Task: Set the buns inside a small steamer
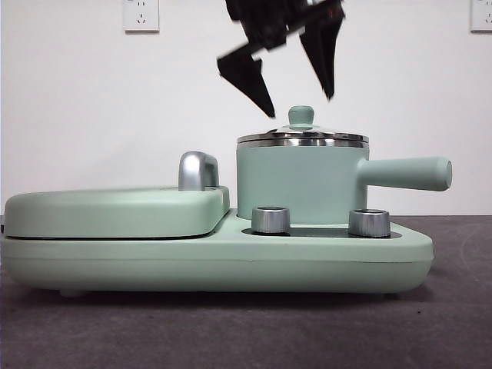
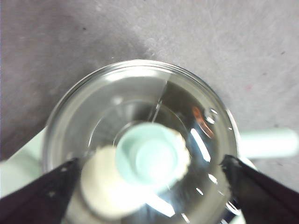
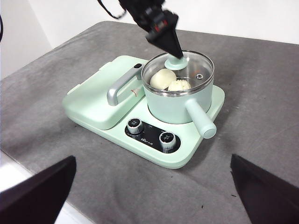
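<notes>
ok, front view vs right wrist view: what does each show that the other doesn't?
Only the front view: the wall sockets behind, and the left gripper hanging open above the green knob, clear of it.

Only the right wrist view: both buns inside the small steamer under its glass lid, the printed panel between the dials, and the right gripper open, well back from the cooker.

Both: the steamer with its lid on and straight side handle, the flat griddle lid with chrome handle, two dials, and the left arm above the pot.
</notes>
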You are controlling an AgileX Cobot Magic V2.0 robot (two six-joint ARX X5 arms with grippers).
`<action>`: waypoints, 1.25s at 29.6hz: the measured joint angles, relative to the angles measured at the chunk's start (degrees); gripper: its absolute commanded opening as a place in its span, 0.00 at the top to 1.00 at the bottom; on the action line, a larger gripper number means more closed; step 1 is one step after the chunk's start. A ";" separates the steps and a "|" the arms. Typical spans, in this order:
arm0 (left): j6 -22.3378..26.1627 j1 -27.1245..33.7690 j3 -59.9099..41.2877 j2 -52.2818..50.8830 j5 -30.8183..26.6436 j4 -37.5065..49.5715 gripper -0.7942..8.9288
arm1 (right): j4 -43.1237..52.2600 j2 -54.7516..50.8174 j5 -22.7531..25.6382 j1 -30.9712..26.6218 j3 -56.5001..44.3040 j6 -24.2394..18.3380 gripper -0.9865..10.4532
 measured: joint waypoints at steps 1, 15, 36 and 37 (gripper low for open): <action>-0.96 0.22 1.27 -0.35 0.00 -1.40 0.37 | 0.00 0.00 0.00 0.00 0.00 0.00 0.45; -4.42 -0.96 -23.47 -29.29 9.44 -1.86 0.38 | -0.24 0.00 -1.62 0.00 -0.55 0.00 0.45; -9.22 2.89 -87.25 -93.18 -5.03 18.71 0.41 | 10.86 0.02 -9.07 0.02 -10.25 -1.09 0.45; -9.68 3.06 -89.44 -96.24 -6.40 19.30 0.41 | 10.86 0.02 -9.07 0.02 -10.25 -1.16 0.45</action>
